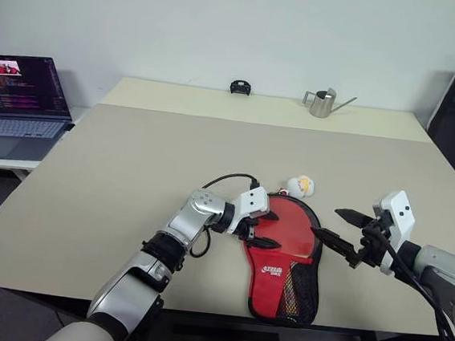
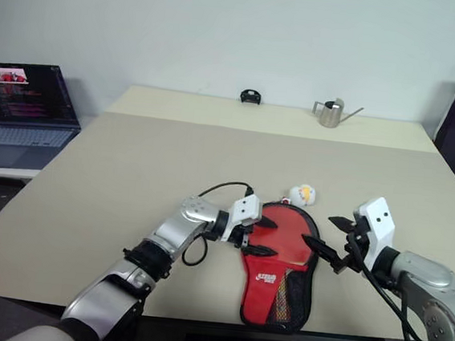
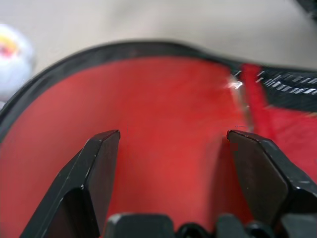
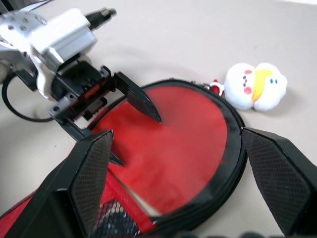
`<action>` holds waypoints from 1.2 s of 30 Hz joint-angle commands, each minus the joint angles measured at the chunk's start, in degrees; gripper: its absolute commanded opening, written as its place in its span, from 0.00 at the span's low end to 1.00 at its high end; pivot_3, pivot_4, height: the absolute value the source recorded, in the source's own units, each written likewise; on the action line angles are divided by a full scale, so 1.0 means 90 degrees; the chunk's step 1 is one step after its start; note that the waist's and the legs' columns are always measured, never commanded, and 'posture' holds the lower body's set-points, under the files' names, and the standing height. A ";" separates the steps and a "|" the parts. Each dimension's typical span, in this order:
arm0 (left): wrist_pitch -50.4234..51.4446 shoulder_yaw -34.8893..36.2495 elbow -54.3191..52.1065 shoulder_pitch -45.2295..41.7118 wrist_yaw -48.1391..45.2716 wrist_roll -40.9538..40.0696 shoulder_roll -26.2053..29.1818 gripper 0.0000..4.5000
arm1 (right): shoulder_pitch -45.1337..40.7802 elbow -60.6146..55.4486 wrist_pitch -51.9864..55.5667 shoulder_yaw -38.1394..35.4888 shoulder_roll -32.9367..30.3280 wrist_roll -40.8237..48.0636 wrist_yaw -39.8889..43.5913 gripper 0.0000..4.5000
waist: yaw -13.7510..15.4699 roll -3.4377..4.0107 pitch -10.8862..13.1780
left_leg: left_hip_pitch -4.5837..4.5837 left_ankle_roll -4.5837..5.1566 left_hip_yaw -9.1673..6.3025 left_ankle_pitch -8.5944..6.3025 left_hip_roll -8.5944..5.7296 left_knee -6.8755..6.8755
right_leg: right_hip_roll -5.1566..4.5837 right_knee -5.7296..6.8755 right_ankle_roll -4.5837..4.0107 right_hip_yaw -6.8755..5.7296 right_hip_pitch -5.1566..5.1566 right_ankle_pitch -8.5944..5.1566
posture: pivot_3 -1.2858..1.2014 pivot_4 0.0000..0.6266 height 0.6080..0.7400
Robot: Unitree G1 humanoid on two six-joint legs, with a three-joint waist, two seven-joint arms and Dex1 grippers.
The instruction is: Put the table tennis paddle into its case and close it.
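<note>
- The soft red paddle-shaped case (image 1: pixel 282 260) with black edging, white logo and black mesh pocket lies flat near the front edge of the beige table (image 1: pixel 131 169), round end pointing away from the robot.
- Whether the table tennis paddle is inside it cannot be told.
- The left pincer (image 1: pixel 260 228) hangs over the case's round red face at its left edge, black fingers (image 3: pixel 99 163) spread apart — nothing between them.
- The right pincer (image 1: pixel 336 227) sits just right of the case, jaws wide, empty.
- A small white plush toy (image 1: pixel 300 185) with yellow and red marks lies just beyond the case's round end.
- At the table's far edge — a metal watering can (image 1: pixel 323 103) and a small black object (image 1: pixel 239 87).
- An open laptop (image 1: pixel 16 106) stands off to the left.
</note>
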 commanded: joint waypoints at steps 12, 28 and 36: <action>0.0018 -0.0113 -0.0313 0.0395 0.0032 0.0078 -0.0100 0.83 | -0.3054 0.3828 -0.1046 0.1262 0.1003 -0.1416 -0.0548 1.00 | -0.0035 0.0022 -0.0013 | 0.0015 0.0002 0.0020 0.0002 0.0009 0.0000 | 0.0005 0.0006 -0.0010 0.0017 0.0000 0.0009 | 0.52 0.24 1.00; 0.0531 -0.0168 -0.1118 0.0802 0.0084 0.0064 0.0077 0.83 | -0.5075 0.9222 -0.4470 0.1703 0.2257 -0.3296 -0.0650 1.00 | -0.0103 0.0039 -0.0023 | 0.0008 -0.0003 0.0028 0.0005 0.0010 -0.0001 | -0.0006 0.0003 -0.0011 0.0020 -0.0008 0.0010 | 0.52 0.24 1.00; 0.0745 -0.0189 -0.1451 0.0941 0.0106 0.0064 0.0168 0.83 | -0.5304 1.0264 -0.4868 0.1702 0.2398 -0.3666 -0.0669 1.00 | -0.0150 0.0044 -0.0026 | 0.0008 -0.0009 0.0028 0.0009 0.0010 -0.0001 | -0.0013 0.0005 -0.0011 0.0019 -0.0008 0.0010 | 0.52 0.24 1.00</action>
